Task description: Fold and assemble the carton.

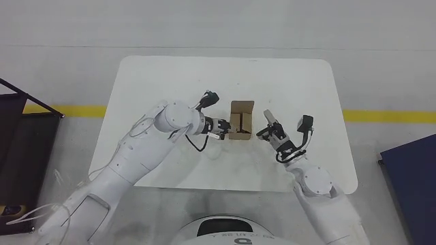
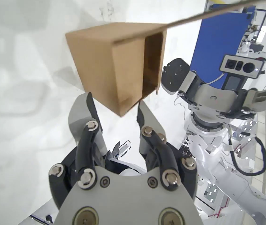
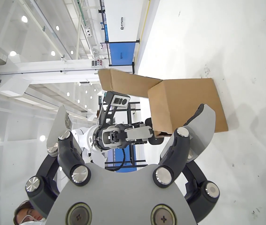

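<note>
A brown carton [image 1: 241, 120] stands on the white table [image 1: 170, 82] with its top open and one flap [image 1: 242, 105] laid out toward the far side. My left gripper [image 1: 221, 128] is at the carton's left side. In the left wrist view that gripper [image 2: 114, 99] is open, and the carton's [image 2: 104, 64] near corner sits between its fingertips [image 2: 89, 99]. My right gripper [image 1: 267, 131] is just right of the carton. The right wrist view shows it [image 3: 133, 118] wide open, one finger [image 3: 203, 115] beside the carton's [image 3: 184, 101] wall.
The table reaches well beyond the carton to the far side and to both ends. Its near edge [image 1: 225, 189] runs close behind the arms. A dark frame [image 1: 27, 109] stands off the left end and a blue panel [image 1: 409, 170] off the right.
</note>
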